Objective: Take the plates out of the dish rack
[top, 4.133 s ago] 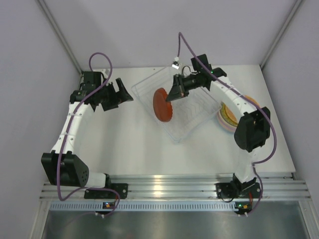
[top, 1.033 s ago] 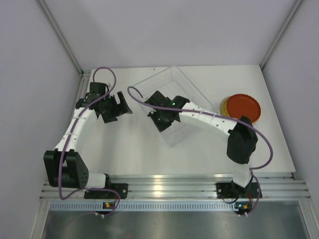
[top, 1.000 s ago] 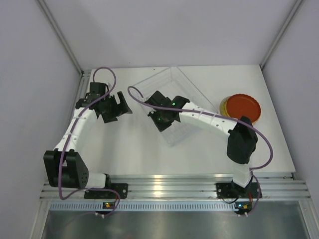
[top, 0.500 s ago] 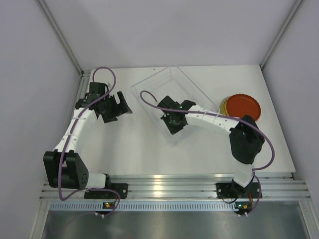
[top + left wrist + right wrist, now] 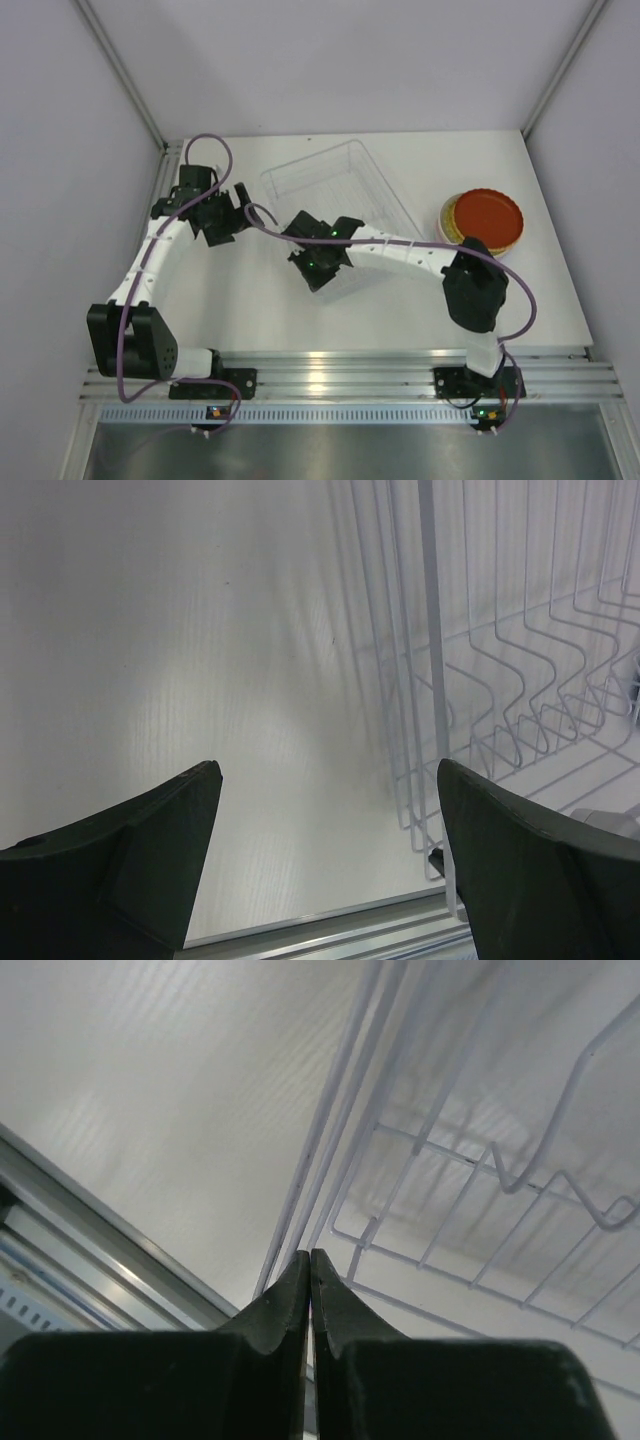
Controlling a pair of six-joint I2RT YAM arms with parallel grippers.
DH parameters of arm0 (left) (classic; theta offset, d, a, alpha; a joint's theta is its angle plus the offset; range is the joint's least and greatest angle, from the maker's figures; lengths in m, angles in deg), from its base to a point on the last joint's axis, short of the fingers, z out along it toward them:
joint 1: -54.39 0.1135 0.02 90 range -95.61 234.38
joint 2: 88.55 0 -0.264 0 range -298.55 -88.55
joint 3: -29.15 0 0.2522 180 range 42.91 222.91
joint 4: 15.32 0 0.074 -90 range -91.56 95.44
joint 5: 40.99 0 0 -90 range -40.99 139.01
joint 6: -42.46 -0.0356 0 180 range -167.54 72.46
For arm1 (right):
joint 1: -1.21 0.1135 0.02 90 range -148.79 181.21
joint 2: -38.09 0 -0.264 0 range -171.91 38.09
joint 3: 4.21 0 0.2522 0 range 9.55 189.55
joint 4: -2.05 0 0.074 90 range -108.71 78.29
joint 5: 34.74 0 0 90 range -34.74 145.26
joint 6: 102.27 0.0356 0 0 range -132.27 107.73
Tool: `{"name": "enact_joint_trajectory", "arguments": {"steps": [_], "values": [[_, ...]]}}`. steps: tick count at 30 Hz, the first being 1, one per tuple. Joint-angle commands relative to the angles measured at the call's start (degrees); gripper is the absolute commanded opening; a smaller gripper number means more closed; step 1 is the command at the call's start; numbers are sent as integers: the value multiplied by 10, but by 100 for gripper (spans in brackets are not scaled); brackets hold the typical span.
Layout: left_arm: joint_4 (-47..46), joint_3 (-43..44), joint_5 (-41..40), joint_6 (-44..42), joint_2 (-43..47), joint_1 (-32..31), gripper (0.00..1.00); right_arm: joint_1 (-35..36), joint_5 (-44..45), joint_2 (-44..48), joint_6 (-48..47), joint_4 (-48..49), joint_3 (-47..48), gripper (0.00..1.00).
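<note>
The dish rack (image 5: 372,186) is a low rack of white wire in the middle of the table, and no plate shows in it. The plates (image 5: 484,217) lie in a flat stack at the right, with a red one on top. My right gripper (image 5: 319,274) is shut at the rack's near left corner. In the right wrist view its tips (image 5: 311,1253) touch the rack's rim wires (image 5: 330,1150); I cannot tell whether they pinch it. My left gripper (image 5: 240,218) is open and empty left of the rack. In the left wrist view (image 5: 328,770) the rack's ribs (image 5: 500,680) are just right of it.
The aluminium rail (image 5: 340,375) runs along the table's near edge and shows close below both wrist views. Grey walls close in the left, back and right sides. Bare table (image 5: 250,300) lies between the rack and the left arm.
The red plate went from the rack onto the stack at the right. My right gripper has since come back, moving left to the rack's near corner, and the rack has shifted slightly. The left arm is still.
</note>
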Motion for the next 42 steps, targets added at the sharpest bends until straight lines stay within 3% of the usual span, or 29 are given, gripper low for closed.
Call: {"name": "enact_joint_trajectory", "arguments": {"steps": [1, 10, 15, 20, 26, 29, 31, 34, 35, 36, 37, 38, 42], "values": [[-11, 23, -16, -10, 10, 0, 94, 27, -53, -21, 18, 33, 53, 0], [12, 45, -87, -15, 21, 3, 95, 32, -147, -52, 46, 84, 107, 0], [17, 47, -111, -11, 33, 5, 96, -2, -101, -4, 53, 84, 82, 0], [12, 65, -65, -9, 30, 5, 96, -96, -60, 140, 54, 115, 7, 0], [-9, 107, 42, -8, 31, 4, 96, -212, -48, 263, 25, 90, -9, 1], [-23, 120, 102, -1, 36, 4, 96, -259, -42, 305, 19, 54, -7, 8], [-36, 127, 143, 6, 40, 2, 96, -292, -41, 345, 20, 42, -11, 14], [-60, 145, 190, 14, 44, -6, 96, -335, -65, 390, 24, 21, -18, 38], [-65, 156, 198, 15, 44, -9, 97, -344, -70, 398, 22, 13, -12, 49], [-70, 161, 204, 15, 44, -18, 97, -351, -75, 405, 19, 3, -9, 71], [-77, 166, 213, 14, 44, -21, 98, -365, -78, 416, 16, -19, -4, 82], [-79, 176, 217, 14, 42, -31, 98, -371, -78, 421, 11, -27, 3, 99], [-98, 186, 237, 8, 42, -48, 99, -394, -71, 445, 4, -60, 28, 100]]}}
